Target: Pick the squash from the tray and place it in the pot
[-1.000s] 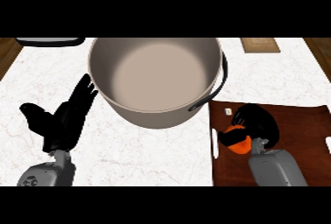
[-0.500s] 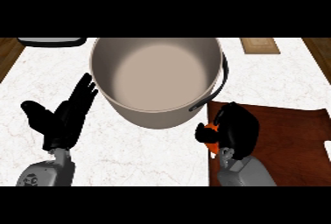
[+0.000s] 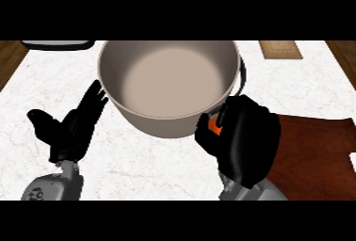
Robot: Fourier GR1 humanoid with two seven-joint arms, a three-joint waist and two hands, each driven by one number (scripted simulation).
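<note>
Presently, the right hand (image 3: 240,136) is clenched round the orange squash (image 3: 214,125) — held in the air near the pot (image 3: 169,84), off the tray (image 3: 313,150). Left hand (image 3: 73,127) — fingers straight, beside the pot.

Right hand (image 3: 240,141): raised over the worktop's right half, back of hand up, fingers and thumb curled shut round something orange; grey forearm comes in from the near edge. Left hand (image 3: 69,129): near the near-left corner, fingers straight, pointing away, thumb splayed out left, resting.
</note>
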